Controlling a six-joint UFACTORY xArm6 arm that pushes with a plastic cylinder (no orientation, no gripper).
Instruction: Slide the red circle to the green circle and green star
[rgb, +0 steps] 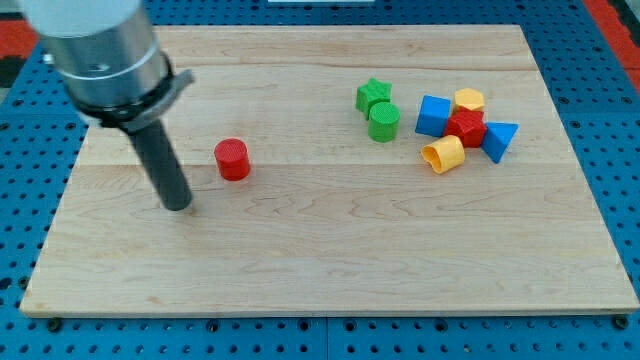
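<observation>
The red circle (232, 159) stands on the wooden board (330, 250), left of centre. The green star (373, 95) and the green circle (383, 122) touch each other at the upper middle, well to the right of the red circle. My tip (178, 206) rests on the board just left of and slightly below the red circle, with a small gap between them.
A cluster sits at the upper right: a blue cube (433, 115), a yellow hexagon (469, 100), a red star (465, 128), a blue triangle (499, 139) and a yellow heart-like block (443, 154). Blue pegboard surrounds the board.
</observation>
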